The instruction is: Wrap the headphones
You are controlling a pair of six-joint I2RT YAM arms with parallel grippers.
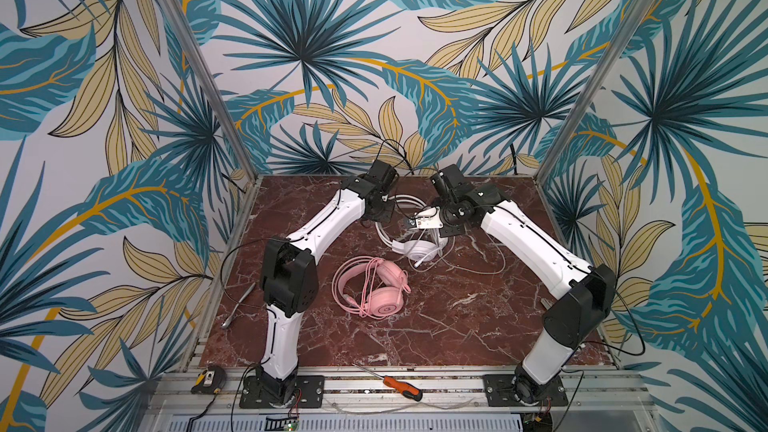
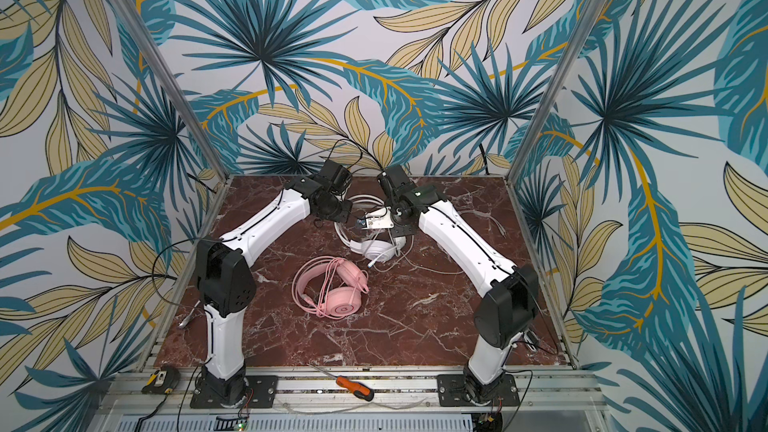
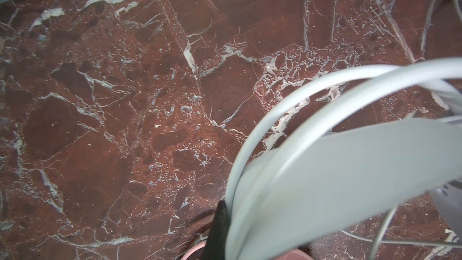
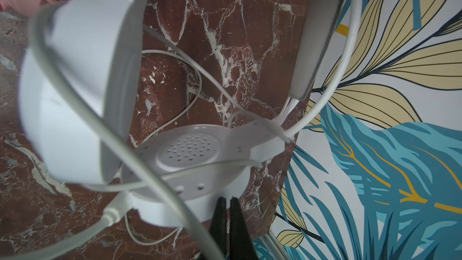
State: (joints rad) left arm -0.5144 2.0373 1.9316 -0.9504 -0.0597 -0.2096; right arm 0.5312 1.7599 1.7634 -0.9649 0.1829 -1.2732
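Clenched tight, the right gripper (image 4: 227, 199) meets the rim of an earcup (image 4: 190, 151) on the white headset (image 1: 420, 249); whether it actually pinches the rim is unclear. Left gripper (image 3: 222, 211), likewise closed, seems to clamp the headband (image 3: 350, 161). That headset sits mid-rear on the marble table (image 1: 457, 317), with the pink headset (image 1: 374, 288) just in front.

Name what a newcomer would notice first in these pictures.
The pink headset lies mid-table on the red marble tabletop, its cable draped across it. Behind it, the left arm and right arm bend inward over the white headset, its cable trailing loose. Bold tropical-leaf wallpaper surrounds everything.
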